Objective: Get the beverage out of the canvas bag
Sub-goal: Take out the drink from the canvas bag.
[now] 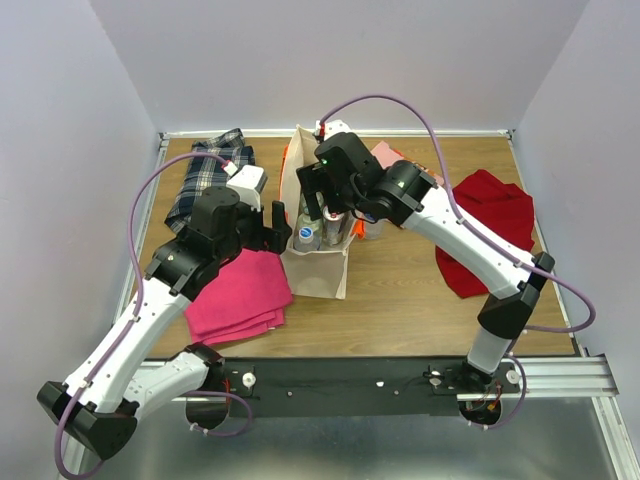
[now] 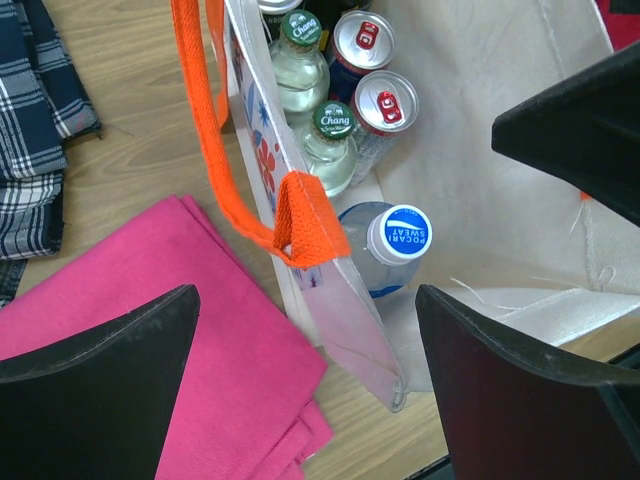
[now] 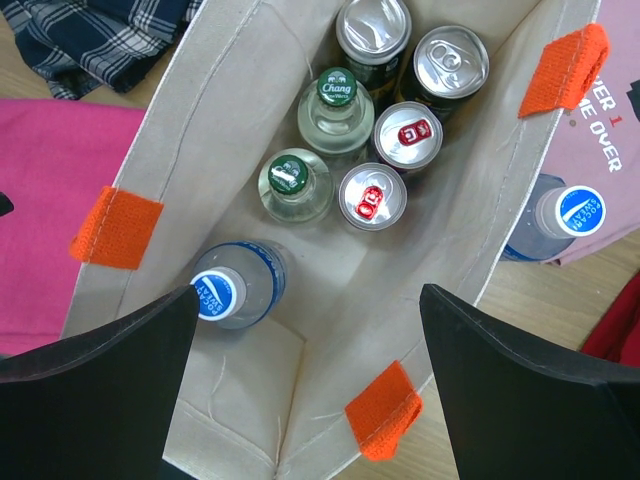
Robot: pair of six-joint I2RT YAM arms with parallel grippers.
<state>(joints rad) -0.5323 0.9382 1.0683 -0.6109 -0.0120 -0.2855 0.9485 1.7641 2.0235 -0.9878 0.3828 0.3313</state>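
A robotics lab cell: plain pale walls box the wooden counter at nine, twelve and three o'clock; the left arm and right arm bolt to an aluminium rail at six.

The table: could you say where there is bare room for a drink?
Bare wood lies between the canvas bag and the red cloth. Left of the bag, the pink cloth and plaid cloth crowd it.
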